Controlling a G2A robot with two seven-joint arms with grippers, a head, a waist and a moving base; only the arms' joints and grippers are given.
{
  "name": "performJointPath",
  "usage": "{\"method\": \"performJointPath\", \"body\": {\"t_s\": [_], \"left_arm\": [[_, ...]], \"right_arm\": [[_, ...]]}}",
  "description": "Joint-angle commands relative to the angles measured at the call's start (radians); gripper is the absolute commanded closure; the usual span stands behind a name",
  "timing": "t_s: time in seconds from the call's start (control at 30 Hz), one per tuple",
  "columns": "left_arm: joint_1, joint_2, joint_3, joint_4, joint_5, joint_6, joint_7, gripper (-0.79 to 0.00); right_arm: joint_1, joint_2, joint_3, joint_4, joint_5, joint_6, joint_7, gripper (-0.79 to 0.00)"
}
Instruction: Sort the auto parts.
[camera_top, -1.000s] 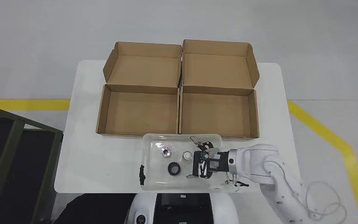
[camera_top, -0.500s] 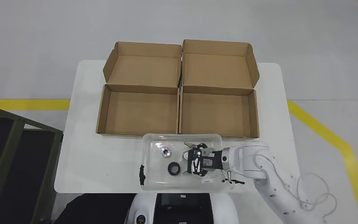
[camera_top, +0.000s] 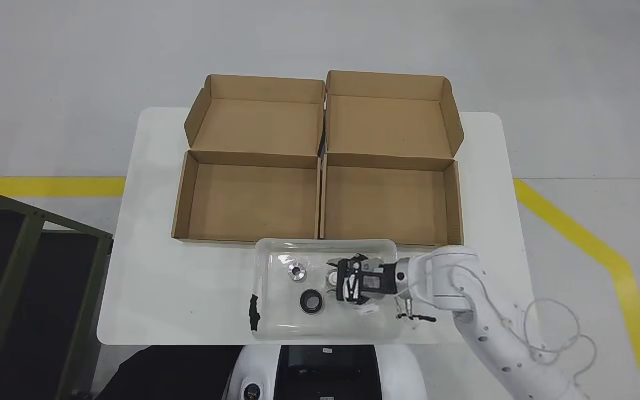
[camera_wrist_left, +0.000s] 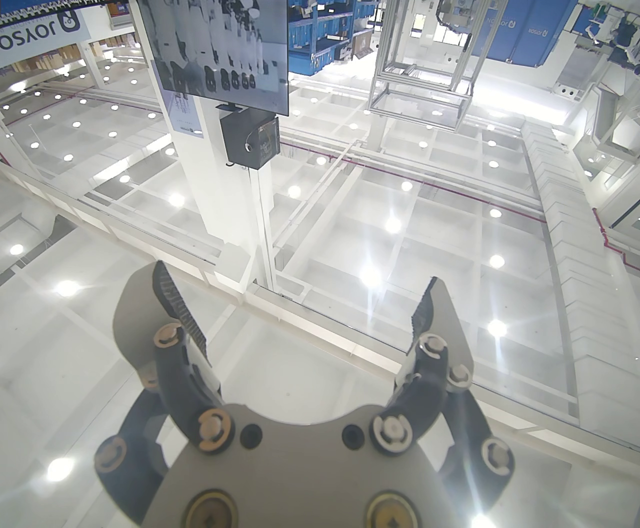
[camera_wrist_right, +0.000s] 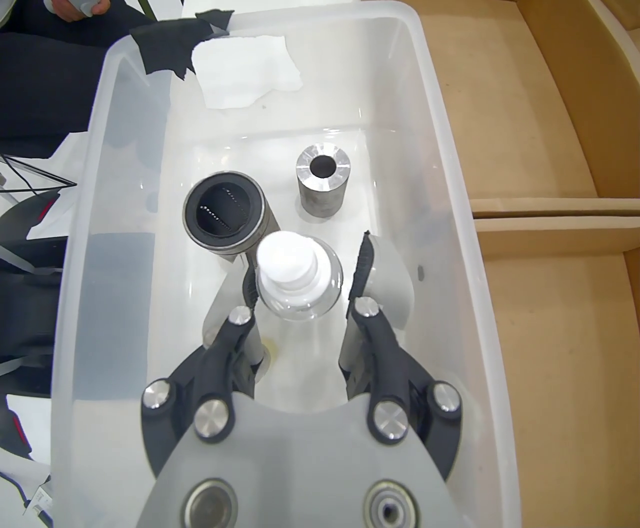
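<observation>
A clear plastic bin (camera_top: 268, 247) stands at the table's front edge with three parts in it. In the right wrist view they are a small clear bottle with a white cap (camera_wrist_right: 299, 280), a black-ringed bearing cylinder (camera_wrist_right: 225, 212) and a grey metal bushing (camera_wrist_right: 322, 177). My right gripper (camera_wrist_right: 307, 265) is down inside the bin (camera_wrist_right: 450, 165), open, with one finger on each side of the bottle. From above, the right gripper (camera_top: 346, 281) sits just right of the white cap (camera_top: 333, 277). My left gripper (camera_wrist_left: 297, 280) is open, holds nothing and points at a ceiling.
Two open cardboard boxes (camera_top: 248, 200) (camera_top: 388, 205) sit side by side behind the bin, lids folded back. Black tape (camera_wrist_right: 175, 35) and a white paper scrap (camera_wrist_right: 245, 70) mark the bin's far end. Bare white table lies to the left and right.
My right gripper has come a little lower and closer to the bottle, and now straddles it. The parts have not moved.
</observation>
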Motion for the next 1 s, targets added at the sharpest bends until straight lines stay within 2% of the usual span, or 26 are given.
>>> {"method": "performJointPath", "body": {"t_s": [0.0, 0.1, 0.17, 0.23, 0.37, 0.6, 0.97], "left_arm": [[0.000, 0.000, 0.000, 0.000, 0.000, 0.000, 0.000, -0.785], [0.000, 0.000, 0.000, 0.000, 0.000, 0.000, 0.000, -0.785], [0.000, 0.000, 0.000, 0.000, 0.000, 0.000, 0.000, -0.785], [0.000, 0.000, 0.000, 0.000, 0.000, 0.000, 0.000, -0.785], [0.000, 0.000, 0.000, 0.000, 0.000, 0.000, 0.000, -0.785], [0.000, 0.000, 0.000, 0.000, 0.000, 0.000, 0.000, -0.785], [0.000, 0.000, 0.000, 0.000, 0.000, 0.000, 0.000, -0.785]], "right_arm": [[0.001, 0.002, 0.001, 0.001, -0.002, -0.004, -0.005, -0.289], [0.001, 0.005, 0.002, -0.003, -0.008, -0.018, -0.017, -0.191], [0.000, 0.007, 0.004, -0.005, -0.008, -0.026, -0.030, -0.157], [-0.001, 0.009, 0.008, -0.004, -0.008, -0.027, -0.042, -0.068], [-0.007, 0.016, 0.027, -0.017, 0.001, -0.038, -0.069, 0.000], [-0.060, 0.036, 0.104, -0.121, -0.006, -0.053, -0.113, 0.000], [-0.120, 0.055, 0.218, -0.239, 0.070, -0.045, -0.267, 0.000]]}}
